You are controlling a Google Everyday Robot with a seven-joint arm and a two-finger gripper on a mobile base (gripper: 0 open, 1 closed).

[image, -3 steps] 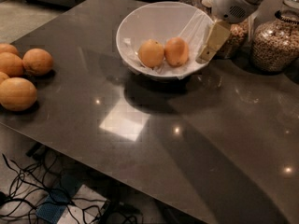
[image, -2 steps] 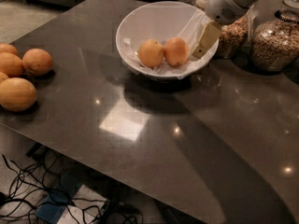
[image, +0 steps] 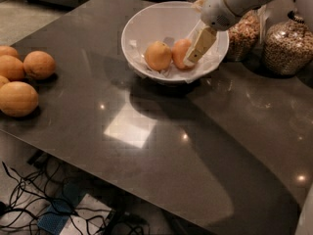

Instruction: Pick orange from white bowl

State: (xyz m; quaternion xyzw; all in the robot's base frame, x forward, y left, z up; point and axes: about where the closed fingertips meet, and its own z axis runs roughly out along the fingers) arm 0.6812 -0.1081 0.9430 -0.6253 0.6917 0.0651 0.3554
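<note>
The white bowl [image: 156, 18] stands at the back middle of the dark table and has a crinkled white lining. Two fruits lie in it. The deep reddish orange [image: 178, 52] is on the right. A paler yellow-orange fruit [image: 157, 56] lies just left of it. My gripper [image: 190, 57] reaches down into the bowl from the upper right. It is open, and its beige finger [image: 199, 45] rests against the right side of the orange. The other finger is mostly hidden behind the gripper's own hand.
Several larger pale oranges [image: 39, 64] lie grouped at the table's left edge. Two glass jars of grain [image: 288, 45] stand right of the bowl, one jar [image: 242, 33] close behind the arm. Cables [image: 29, 204] lie on the floor below the front edge.
My gripper has moved left and down, deeper into the bowl, from the right rim to the orange's side. The fruits have not moved.
</note>
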